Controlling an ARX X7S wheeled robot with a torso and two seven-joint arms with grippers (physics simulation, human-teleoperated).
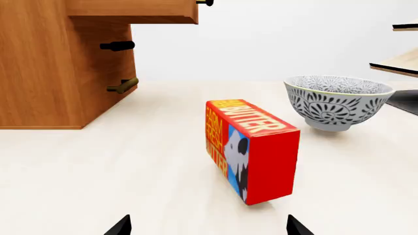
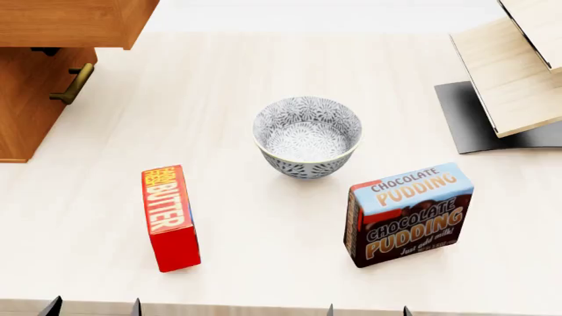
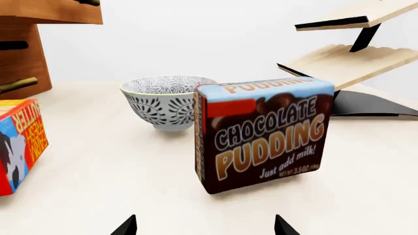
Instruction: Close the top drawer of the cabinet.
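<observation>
The orange-brown cabinet (image 2: pixel 26 112) stands at the table's far left. Its top drawer (image 2: pixel 70 23) is pulled out and overhangs the lower drawer front, whose brass bar handle (image 2: pixel 74 83) shows below it. In the left wrist view the top drawer (image 1: pixel 130 11) juts out from the cabinet (image 1: pixel 46 73), with the tip of its handle (image 1: pixel 206 2) at the picture's edge. My left gripper (image 2: pixel 92 307) is open and empty at the table's near edge, far from the cabinet. My right gripper (image 2: pixel 367 311) is open and empty at the near edge too.
A red butter box (image 2: pixel 170 217) stands in front of the left gripper. A patterned grey bowl (image 2: pixel 307 136) sits mid-table. A chocolate pudding box (image 2: pixel 408 212) stands in front of the right gripper. Pale slanted boards on a black base (image 2: pixel 514 79) are at the far right.
</observation>
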